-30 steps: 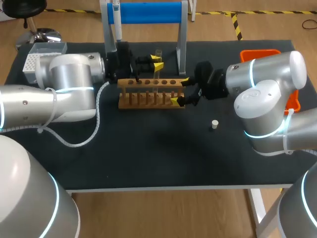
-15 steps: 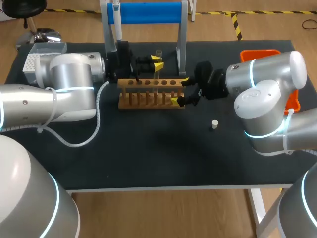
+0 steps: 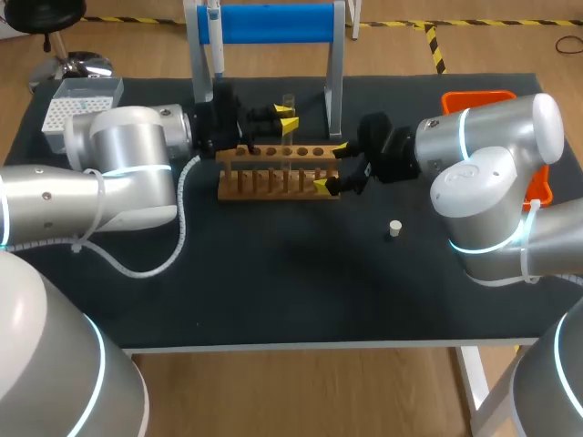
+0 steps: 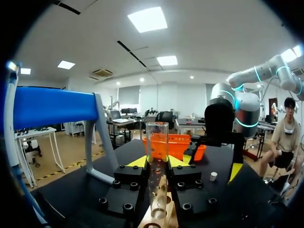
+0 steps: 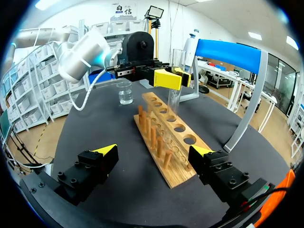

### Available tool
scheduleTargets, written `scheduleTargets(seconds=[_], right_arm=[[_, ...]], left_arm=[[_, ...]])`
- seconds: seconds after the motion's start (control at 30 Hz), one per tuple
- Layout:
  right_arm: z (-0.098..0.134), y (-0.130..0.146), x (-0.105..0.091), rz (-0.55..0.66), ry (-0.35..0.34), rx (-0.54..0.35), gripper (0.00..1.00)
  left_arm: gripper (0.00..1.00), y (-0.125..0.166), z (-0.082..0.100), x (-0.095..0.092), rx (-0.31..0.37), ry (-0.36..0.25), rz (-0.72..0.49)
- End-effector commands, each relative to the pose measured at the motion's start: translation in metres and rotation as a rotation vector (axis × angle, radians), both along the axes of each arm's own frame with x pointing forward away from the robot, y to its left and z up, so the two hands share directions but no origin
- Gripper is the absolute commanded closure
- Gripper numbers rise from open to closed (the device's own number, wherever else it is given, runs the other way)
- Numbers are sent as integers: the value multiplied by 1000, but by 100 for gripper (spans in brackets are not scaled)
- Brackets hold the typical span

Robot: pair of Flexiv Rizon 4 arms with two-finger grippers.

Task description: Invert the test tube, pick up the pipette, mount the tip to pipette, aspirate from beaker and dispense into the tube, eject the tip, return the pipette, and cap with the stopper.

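Note:
My left gripper is shut on a clear test tube, held upright with its open end up over the wooden rack. In the left wrist view the tube stands between the yellow fingertips, its lower end down through a rack hole. My right gripper is open, its fingers on either side of the rack's right end. In the right wrist view the rack runs ahead between the open fingers toward the tube and the beaker. A white stopper lies on the mat.
The blue pipette stand rises behind the rack, with the pipette hanging at its left post. A white tip box sits at the back left. An orange bin is at the back right.
The left arm has shifted slightly, with the tube still in its gripper. The right arm has not moved.

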State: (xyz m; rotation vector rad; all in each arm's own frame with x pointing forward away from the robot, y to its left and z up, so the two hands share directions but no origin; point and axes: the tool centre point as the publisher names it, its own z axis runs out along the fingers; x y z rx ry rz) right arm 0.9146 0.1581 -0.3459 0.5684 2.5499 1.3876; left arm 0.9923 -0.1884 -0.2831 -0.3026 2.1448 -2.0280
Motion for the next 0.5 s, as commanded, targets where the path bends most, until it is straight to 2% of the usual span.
scheduleTargets(seconds=[0.03,0.33,0.37,0.4,0.5], right_arm=[[0,-1,0,2,0,2,0],[0,-1,0,2,0,2,0],[0,-1,0,2,0,2,0],[0,-1,0,2,0,2,0],[0,-1,0,2,0,2,0]], left_arm=[[100,1,-4,1,-14,-3,8],[100,2,-6,1,-16,3,18],[55,2,-6,1,-13,7,21],[0,2,-7,1,-10,12,24],[0,3,-7,1,-4,15,28]])
